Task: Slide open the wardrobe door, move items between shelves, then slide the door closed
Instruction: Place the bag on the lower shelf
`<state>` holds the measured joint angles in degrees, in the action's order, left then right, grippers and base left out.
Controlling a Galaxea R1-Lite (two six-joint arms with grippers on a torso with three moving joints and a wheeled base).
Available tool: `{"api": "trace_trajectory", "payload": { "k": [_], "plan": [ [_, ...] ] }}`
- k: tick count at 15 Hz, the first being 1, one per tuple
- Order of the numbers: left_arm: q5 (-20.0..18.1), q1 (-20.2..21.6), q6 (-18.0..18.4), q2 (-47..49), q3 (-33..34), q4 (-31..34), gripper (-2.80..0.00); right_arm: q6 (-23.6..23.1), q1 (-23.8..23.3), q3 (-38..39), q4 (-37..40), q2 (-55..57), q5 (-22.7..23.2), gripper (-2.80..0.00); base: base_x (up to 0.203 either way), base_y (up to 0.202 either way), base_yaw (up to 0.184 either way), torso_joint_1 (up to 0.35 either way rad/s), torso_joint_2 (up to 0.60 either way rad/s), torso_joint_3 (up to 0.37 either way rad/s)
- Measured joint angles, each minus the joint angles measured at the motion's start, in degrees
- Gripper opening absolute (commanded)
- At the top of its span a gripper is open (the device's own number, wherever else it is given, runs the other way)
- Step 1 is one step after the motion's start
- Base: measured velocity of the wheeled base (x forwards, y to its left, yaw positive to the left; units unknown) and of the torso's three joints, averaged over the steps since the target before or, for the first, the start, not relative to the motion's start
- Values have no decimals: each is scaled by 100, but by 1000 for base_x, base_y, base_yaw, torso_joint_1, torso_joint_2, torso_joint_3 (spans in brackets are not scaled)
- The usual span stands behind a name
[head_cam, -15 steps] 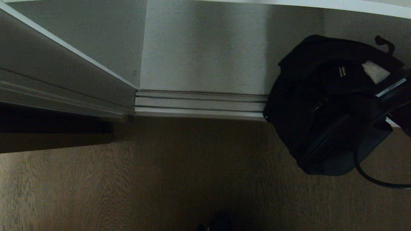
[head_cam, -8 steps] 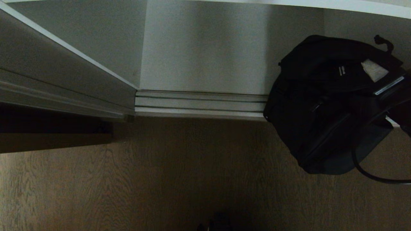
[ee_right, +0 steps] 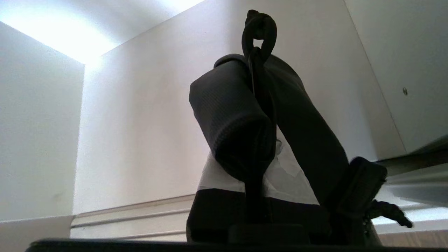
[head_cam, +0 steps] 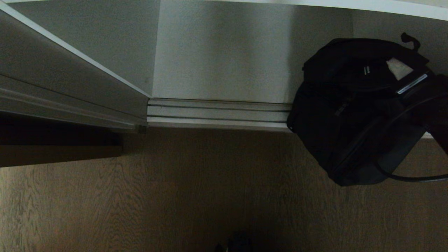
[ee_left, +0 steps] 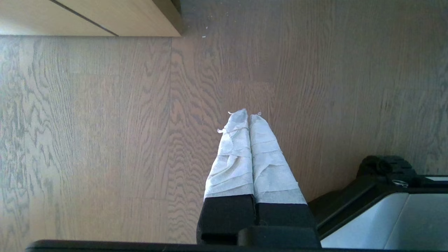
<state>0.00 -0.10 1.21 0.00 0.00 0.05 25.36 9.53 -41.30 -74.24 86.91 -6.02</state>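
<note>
In the head view, the black bag (head_cam: 353, 115) hangs at the right, its lower part over the dark wood floor (head_cam: 175, 196) and its upper part in front of the grey-white wardrobe interior. The right gripper (head_cam: 402, 75) clamps the bag's top, one white-wrapped finger showing against the fabric. A silver floor track (head_cam: 217, 113) runs across the wardrobe opening, and the sliding wardrobe door (head_cam: 63, 84) stands at the left. A shelf (head_cam: 350, 4) edge crosses the top of the view.

In the left wrist view, the left gripper (ee_left: 247, 117) points at bare wood floor, its wrapped fingers pressed together with nothing between them.

In the right wrist view, the gripper's jaws are closed on the bag's padded handle (ee_right: 245, 115), with the pale wardrobe walls (ee_right: 140, 122) beyond.
</note>
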Motion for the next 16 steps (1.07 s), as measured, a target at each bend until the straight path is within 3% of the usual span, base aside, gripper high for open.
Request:
{"api": "trace_trajectory", "payload": {
  "k": [9,13,16],
  "plan": [
    [0,0,-23,0,0,-5,-280,-58,-51,-261,98,-66,22,-280,0,0,0,0,0,0],
    [0,0,-24,0,0,-5,-280,-600,-41,-230,222,-15,452,-280,0,0,0,0,0,0],
    [0,0,-27,0,0,-5,-280,-1199,-10,-233,595,-61,525,-280,0,0,0,0,0,0]
  ]
}}
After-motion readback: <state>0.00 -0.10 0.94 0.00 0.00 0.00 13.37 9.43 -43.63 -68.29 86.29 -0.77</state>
